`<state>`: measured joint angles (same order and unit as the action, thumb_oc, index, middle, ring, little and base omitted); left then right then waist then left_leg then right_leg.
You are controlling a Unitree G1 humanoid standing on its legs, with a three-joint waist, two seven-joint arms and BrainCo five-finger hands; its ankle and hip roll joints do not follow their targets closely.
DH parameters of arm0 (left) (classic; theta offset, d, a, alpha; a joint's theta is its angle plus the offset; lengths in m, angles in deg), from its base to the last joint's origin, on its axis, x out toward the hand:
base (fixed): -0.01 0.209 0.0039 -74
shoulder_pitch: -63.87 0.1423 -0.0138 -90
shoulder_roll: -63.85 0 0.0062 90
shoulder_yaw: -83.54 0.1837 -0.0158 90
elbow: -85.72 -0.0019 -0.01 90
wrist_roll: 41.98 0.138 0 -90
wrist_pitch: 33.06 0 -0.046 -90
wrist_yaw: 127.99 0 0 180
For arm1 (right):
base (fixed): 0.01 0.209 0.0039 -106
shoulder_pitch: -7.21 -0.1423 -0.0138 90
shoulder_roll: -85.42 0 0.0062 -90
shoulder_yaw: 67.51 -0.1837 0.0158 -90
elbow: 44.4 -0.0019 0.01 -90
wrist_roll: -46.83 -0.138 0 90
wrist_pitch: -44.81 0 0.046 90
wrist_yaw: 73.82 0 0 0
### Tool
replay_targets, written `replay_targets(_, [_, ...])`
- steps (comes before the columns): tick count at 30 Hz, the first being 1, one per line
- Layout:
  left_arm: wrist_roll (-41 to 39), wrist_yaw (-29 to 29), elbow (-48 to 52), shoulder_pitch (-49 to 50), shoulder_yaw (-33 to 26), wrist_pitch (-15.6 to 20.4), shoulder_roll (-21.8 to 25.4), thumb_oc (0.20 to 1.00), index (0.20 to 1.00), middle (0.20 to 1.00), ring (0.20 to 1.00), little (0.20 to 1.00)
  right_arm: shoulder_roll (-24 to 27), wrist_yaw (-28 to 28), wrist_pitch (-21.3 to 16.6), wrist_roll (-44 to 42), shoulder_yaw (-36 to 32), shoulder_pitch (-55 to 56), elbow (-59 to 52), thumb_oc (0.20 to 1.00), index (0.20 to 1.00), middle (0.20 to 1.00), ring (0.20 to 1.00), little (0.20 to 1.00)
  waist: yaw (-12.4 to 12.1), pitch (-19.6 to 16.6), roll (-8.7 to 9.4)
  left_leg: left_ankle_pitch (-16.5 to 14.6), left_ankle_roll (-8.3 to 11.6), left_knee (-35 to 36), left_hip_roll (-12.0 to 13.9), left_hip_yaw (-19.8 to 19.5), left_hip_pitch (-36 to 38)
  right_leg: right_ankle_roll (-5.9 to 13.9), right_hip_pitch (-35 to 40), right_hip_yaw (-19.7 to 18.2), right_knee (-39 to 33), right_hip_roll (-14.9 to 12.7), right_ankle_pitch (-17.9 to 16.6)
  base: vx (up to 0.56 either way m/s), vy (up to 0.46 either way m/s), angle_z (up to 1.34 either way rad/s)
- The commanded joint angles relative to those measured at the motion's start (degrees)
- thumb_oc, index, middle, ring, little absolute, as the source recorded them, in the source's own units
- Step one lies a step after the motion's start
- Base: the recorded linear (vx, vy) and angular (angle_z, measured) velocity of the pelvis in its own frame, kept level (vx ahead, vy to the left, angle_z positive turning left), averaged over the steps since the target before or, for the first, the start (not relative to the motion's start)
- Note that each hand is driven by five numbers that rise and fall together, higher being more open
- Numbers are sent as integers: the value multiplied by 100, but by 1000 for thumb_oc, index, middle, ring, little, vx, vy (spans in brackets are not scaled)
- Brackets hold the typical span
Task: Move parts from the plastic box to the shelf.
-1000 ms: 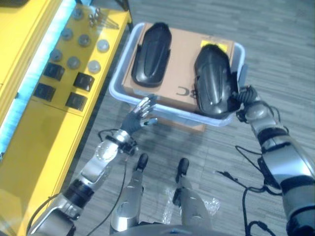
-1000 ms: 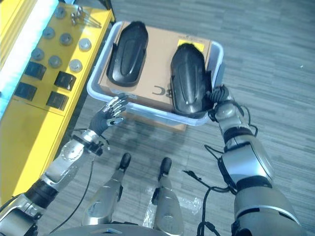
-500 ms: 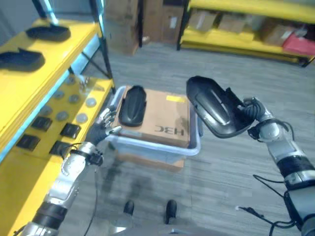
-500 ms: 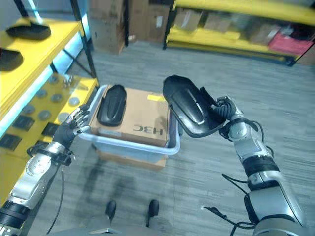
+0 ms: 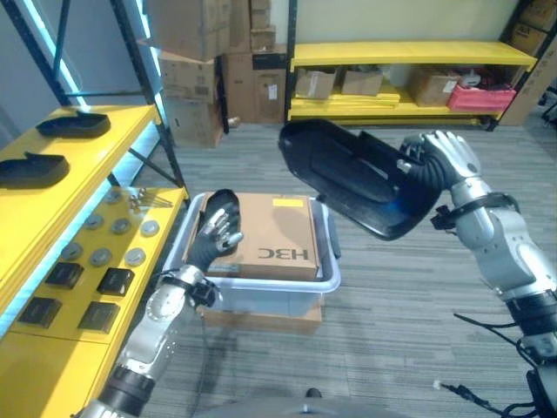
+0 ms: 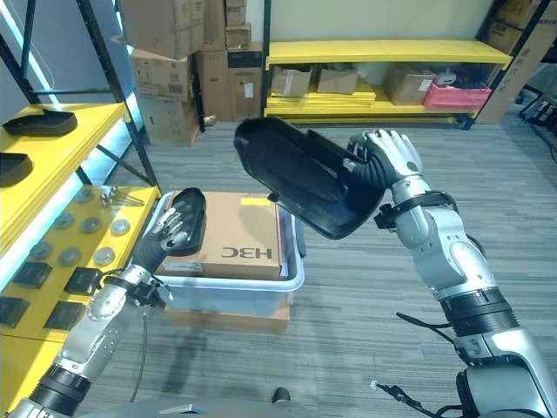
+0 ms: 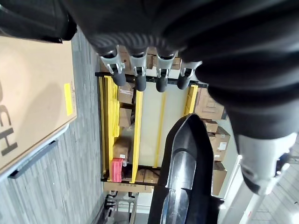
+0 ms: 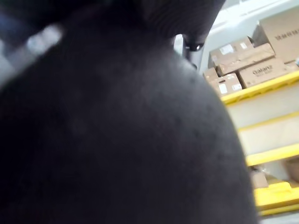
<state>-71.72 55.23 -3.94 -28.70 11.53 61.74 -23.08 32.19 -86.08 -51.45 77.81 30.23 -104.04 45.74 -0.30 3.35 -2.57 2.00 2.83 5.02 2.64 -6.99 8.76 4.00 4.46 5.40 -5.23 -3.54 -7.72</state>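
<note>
Black, glossy, shell-shaped part (image 5: 352, 178) is raised in the air, hollow side up, right hand (image 5: 444, 161) curled round its end. Below the left hand (image 5: 211, 244), whose fingers are spread loosely, a second black part (image 6: 190, 218) lies on a cardboard carton (image 5: 274, 235) inside the pale plastic box (image 5: 270, 292). Beside that hand, yellow shelf (image 5: 65, 161) carrying two more parts. Grey plank floor (image 5: 392, 313).

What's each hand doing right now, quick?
Left hand: open, fingers straight, held over the black part in the plastic box.
Right hand: shut on the big black part, lifted above the box.
</note>
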Motion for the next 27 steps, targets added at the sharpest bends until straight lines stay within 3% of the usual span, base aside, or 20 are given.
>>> replay_targets(1, [-389,-197,-372,-505,186,182,145,1000,1000,1000,1000,1000,147,-620,-43,256,-354,-325,-63,200,200,200,200,200,-128,-232,331,-682,-90,-2,58,79,197,205,659,122,56,-148,1227,0,0,0])
replay_targets(18, [-1213,-340,-331,-1222,888,61,13,1000,1000,1000,1000,1000,-513,-758,-62,355,810,-1071,-89,200,200,200,200,200,-130,-226,256,-696,-87,-2,31,27,263,197,760,211,103,-198,1246,-2,-1,1])
replay_targets(27, [-1274,-534,-470,-1221,926,111,-69,1000,1000,1000,1000,1000,-615,-856,27,632,1071,-1207,-215,200,200,200,200,200,-156,-202,268,-670,-78,-2,43,-34,223,185,737,248,103,-187,1236,-5,-6,6])
